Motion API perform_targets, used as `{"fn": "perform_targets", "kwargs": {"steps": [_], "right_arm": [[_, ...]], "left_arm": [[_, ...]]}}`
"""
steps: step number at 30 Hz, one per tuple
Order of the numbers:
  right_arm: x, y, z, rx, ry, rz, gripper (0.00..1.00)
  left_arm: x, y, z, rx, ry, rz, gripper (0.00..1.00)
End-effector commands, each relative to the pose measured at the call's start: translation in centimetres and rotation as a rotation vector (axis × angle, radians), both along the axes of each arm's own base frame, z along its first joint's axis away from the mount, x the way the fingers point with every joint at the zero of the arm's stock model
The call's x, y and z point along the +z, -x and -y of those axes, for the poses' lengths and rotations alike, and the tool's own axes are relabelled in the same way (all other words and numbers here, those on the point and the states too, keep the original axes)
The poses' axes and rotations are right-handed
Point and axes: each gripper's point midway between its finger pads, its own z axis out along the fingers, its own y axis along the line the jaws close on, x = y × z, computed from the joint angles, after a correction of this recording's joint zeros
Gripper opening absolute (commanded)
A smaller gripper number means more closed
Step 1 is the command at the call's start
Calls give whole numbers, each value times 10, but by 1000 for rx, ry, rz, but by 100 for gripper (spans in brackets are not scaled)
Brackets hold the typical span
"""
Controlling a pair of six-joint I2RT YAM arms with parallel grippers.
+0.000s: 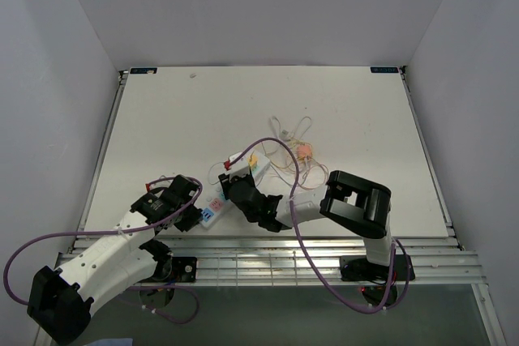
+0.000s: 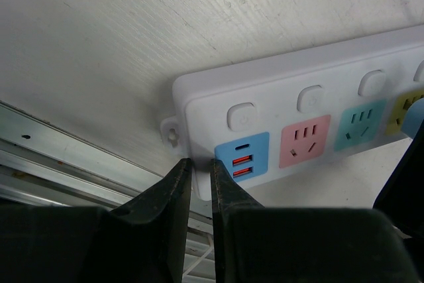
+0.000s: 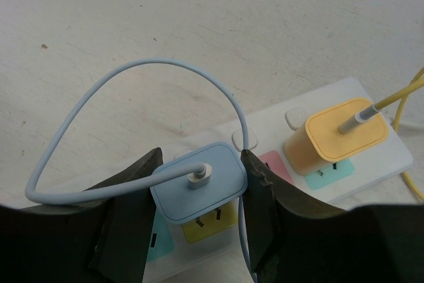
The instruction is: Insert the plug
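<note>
Clamps the blue plug (image 3: 199, 183) in the right gripper (image 3: 201, 177), over the yellow socket (image 3: 202, 231) of the power strip (image 2: 278, 84) (beside a seated yellow plug (image 3: 334, 134)). Keeps the left gripper (image 2: 201, 178) clamped on the strip's USB end.

Top view high, looking down on table (image 1: 203, 111); wrist views close, sharing power strip (image 2: 278, 81)

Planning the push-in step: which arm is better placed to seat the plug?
Right. The right gripper clamps the pale blue square charger plug just over the yellow socket of the white plastic power strip. The left gripper is clamped on the strip's end.
</note>
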Motion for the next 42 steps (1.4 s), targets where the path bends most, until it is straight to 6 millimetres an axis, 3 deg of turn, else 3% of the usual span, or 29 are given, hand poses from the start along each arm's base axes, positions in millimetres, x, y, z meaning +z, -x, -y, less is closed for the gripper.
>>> {"fn": "perform_targets", "kwargs": {"steps": [1,8,13,16,23,33,34,35,37,42], "right_arm": [[-36,22,-1,54,84,-51,8],[-71,33,16,88,169,-107,8],[-107,52,19,138,285,-141,8],[-118,65,16,173,287,-178,8],[-126,67,24,146,302,-215,8],[-123,74,20,201,251,-322,8],[-131,72,29,181,314,-325,8],[-129,69,24,185,330,-312,8],[-144,69,33,181,408,-321,8],[-166,77,34,196,490,-387,8]], "left_arm": [[-10,4,-14,188,-13,-33,27],[-9,3,-13,186,-9,-29,27],[-8,2,-13,187,-8,-26,27],[-8,2,-12,187,-8,-26,27],[-7,1,-12,187,-9,-27,27],[-5,0,-10,177,-3,-21,27],[-4,0,-10,176,-1,-22,28],[-4,0,-10,176,-1,-22,28],[-4,-1,-10,174,-2,-19,30],[-1,-2,-9,166,-4,-17,32]]}}
